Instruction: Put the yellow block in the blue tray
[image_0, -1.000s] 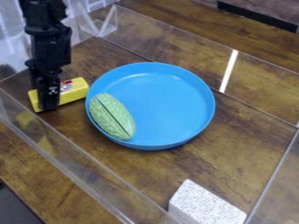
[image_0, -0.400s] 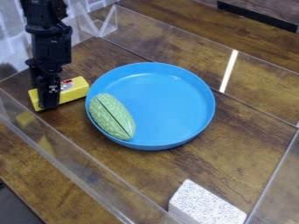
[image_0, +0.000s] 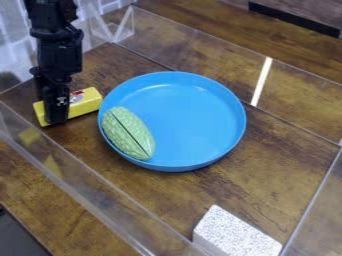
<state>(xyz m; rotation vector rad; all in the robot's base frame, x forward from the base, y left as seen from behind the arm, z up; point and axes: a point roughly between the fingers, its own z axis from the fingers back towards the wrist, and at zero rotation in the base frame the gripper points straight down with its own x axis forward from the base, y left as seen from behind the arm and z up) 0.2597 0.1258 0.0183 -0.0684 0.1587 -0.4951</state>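
Observation:
The yellow block (image_0: 80, 103) lies on the wooden table at the left, just outside the blue tray's rim. Its white-and-red label faces up. My black gripper (image_0: 55, 108) points straight down over the block's left half, its fingers shut on the block. The blue tray (image_0: 201, 105) is a wide round dish in the middle of the table, to the right of the block. A green ribbed oval (image_0: 128, 132) rests inside the tray against its left rim.
A white speckled block (image_0: 238, 236) sits near the front edge at the lower right. Clear plastic walls (image_0: 80, 195) enclose the wooden work surface on the front and sides.

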